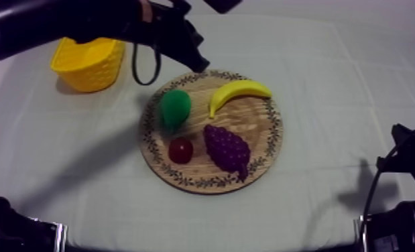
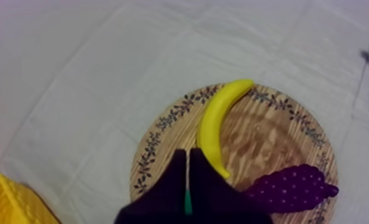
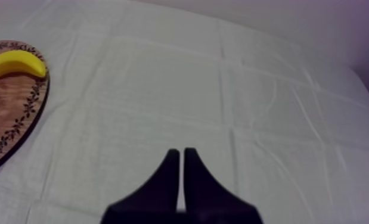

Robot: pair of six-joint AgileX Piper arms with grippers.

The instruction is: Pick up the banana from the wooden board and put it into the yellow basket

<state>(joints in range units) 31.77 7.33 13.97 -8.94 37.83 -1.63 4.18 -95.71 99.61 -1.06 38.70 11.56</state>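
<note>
My left claw (image 2: 188, 152), fingers pressed together, hangs over the wooden board (image 1: 275, 127) on its side toward the bench's far edge. The banana (image 1: 239, 92) lies on the board well below the claw's tips, ungrasped. The yellow basket (image 1: 89, 64) stands near the far left corner. My right claw (image 3: 181, 152), likewise together, sits by the right edge.

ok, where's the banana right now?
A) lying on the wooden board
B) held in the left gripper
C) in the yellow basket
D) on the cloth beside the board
A: the banana lies on the wooden board near its rim, well apart from the yellow basket. The left gripper is shut with nothing between its fingers, well above the board.
</note>
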